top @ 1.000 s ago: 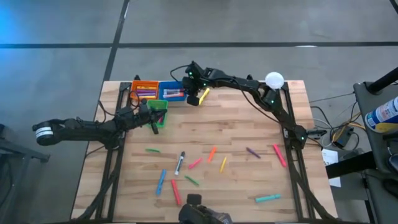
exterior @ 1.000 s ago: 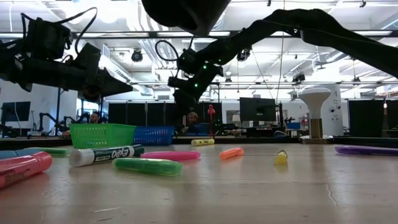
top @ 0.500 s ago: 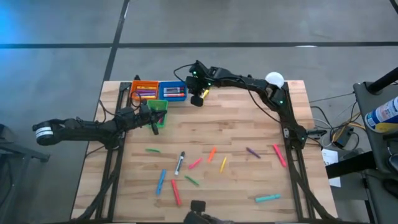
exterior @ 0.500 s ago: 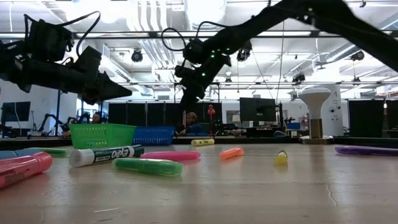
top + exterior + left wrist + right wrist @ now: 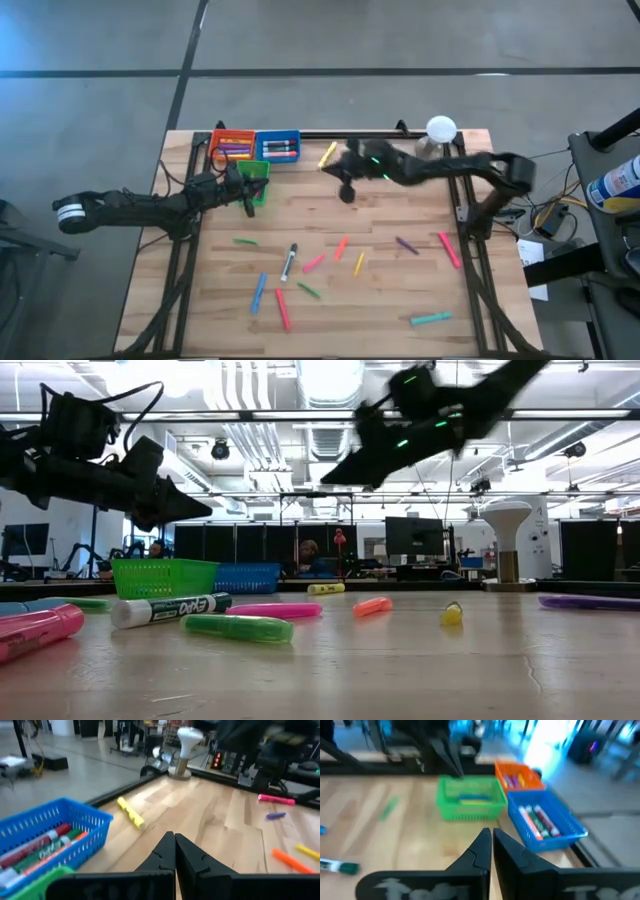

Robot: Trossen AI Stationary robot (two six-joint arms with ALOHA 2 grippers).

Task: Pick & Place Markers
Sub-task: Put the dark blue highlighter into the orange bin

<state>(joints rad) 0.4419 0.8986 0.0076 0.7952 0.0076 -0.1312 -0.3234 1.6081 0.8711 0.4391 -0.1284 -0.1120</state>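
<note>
Several markers lie scattered flat on the near half of the table: a white-barrelled marker, an orange marker, a purple marker, a teal marker and others. One yellow marker lies near the far edge, also in the left wrist view. My left gripper is shut and empty, hovering at the green bin. My right gripper is shut and empty, raised above mid-table to the right of the yellow marker.
An orange bin, a blue bin and the green bin stand together at the far left and hold markers. A white lamp-shaped object stands at the far right corner. Bare wood shows between the bins and the scattered markers.
My right gripper has moved up and away from the blue bin, toward the table's right and near side, and its arm has swung round. The yellow marker has stayed where it lay.
</note>
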